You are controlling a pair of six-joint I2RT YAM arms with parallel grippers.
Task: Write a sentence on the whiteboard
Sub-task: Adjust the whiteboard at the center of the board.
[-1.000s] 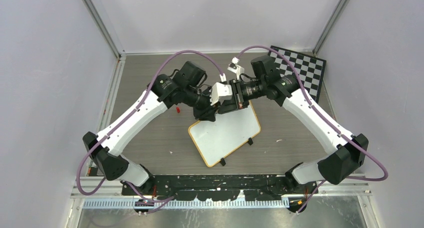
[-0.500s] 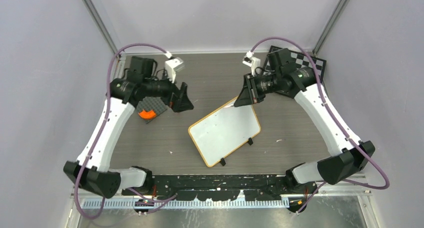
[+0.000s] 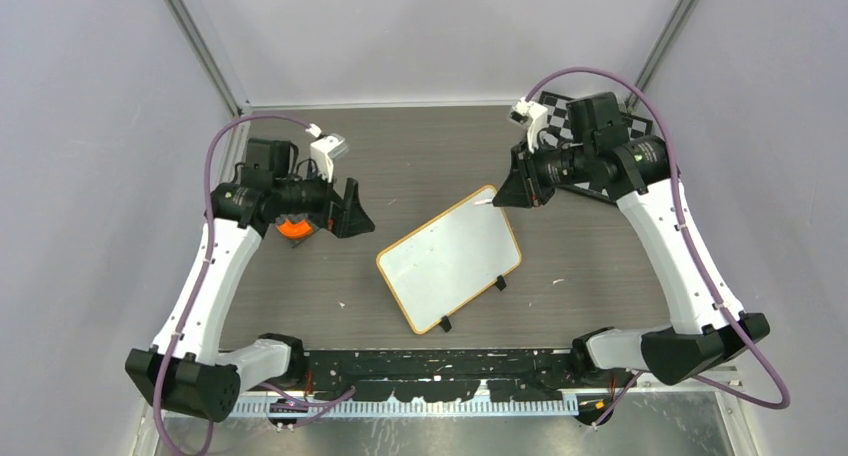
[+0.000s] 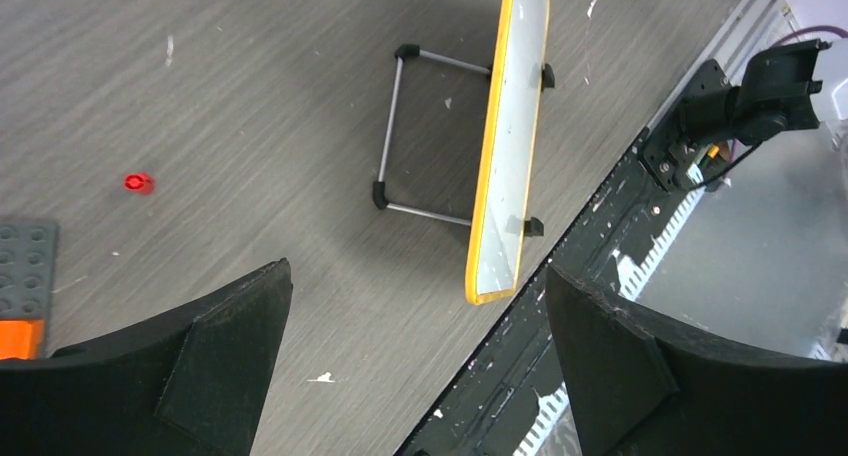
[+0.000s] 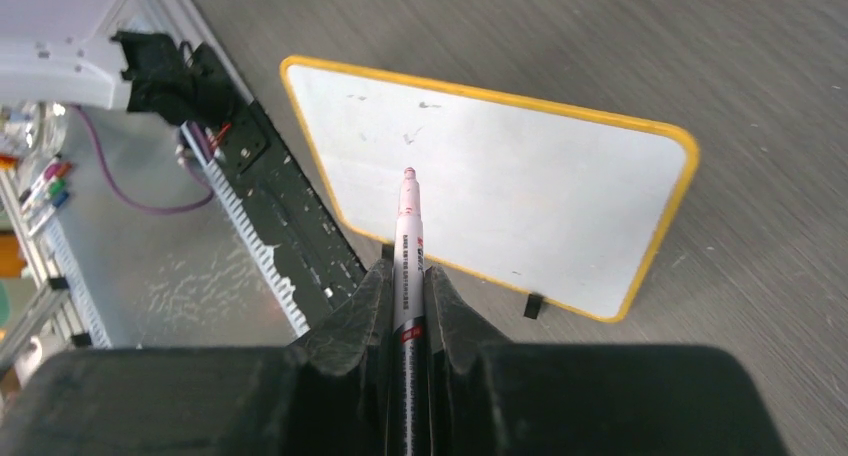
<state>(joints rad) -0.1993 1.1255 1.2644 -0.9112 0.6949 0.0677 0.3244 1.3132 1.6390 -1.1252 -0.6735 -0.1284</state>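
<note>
Left hand (image 3: 354, 209), drawn back from the whiteboard (image 3: 450, 258), gapes wide; right hand (image 5: 405, 276), withdrawn, clamps a marker (image 5: 408, 226).

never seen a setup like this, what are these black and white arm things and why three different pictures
These are two robot arms bolted at the near edge of the table. The overhead picture looks down on both; the other two come from cameras on each wrist, so the black wedges at the bottom are that arm's own fingers. The right gripper is shut on a marker, pointed toward the whiteboard, which is propped on a wire stand and has no words yet. The left gripper is open and empty. A small red bit and a checkered board lie nearby.
</note>
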